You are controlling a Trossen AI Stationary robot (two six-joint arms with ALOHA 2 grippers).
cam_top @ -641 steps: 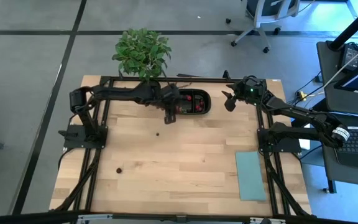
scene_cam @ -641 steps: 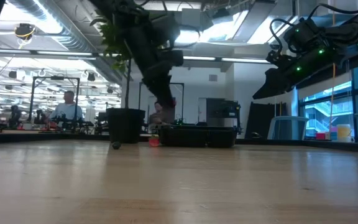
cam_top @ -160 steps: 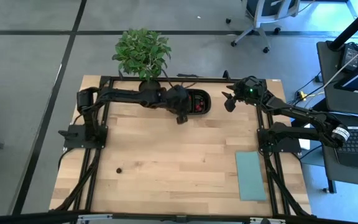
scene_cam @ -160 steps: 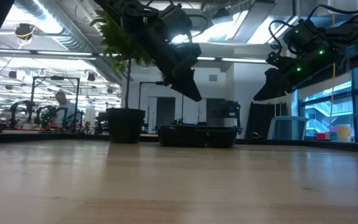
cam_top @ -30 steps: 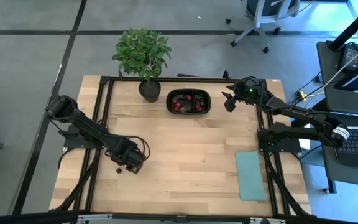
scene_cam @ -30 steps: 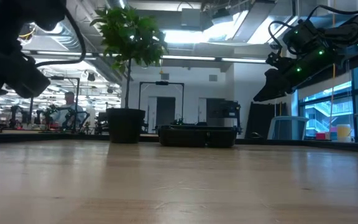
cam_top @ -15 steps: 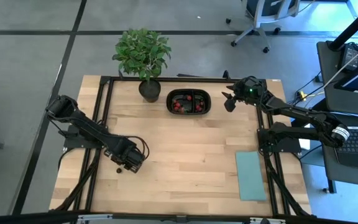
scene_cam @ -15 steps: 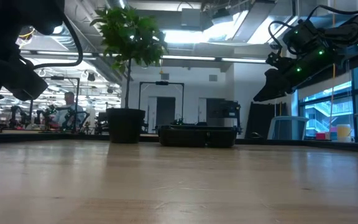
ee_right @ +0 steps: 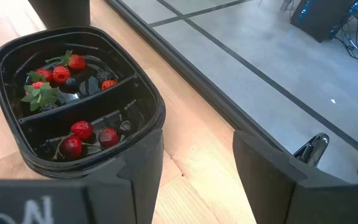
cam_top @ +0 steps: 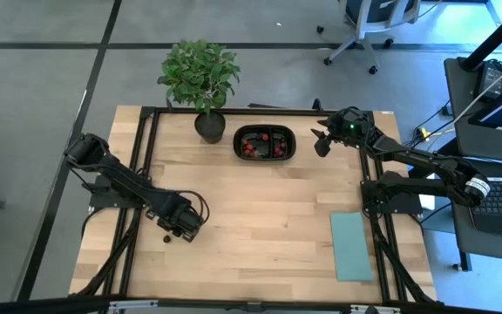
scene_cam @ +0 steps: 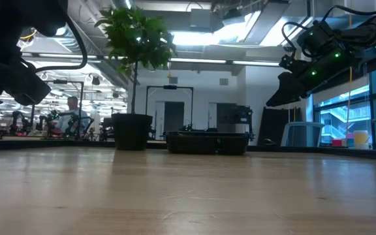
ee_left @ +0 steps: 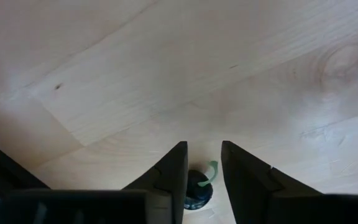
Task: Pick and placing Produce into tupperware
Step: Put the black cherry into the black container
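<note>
The left gripper (cam_top: 184,228) is low at the near left of the surface (cam_top: 260,218), fingers slightly apart around a dark berry (ee_left: 197,186) with a green stem. The tray (cam_top: 264,142) lies far and to the right. The right gripper (cam_top: 321,145), fingers apart, waits beside the tray

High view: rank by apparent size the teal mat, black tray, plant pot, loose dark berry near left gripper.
1. Teal mat
2. Black tray
3. Plant pot, partly hidden by its leaves
4. Dark berry, tiny, by the left gripper
</note>
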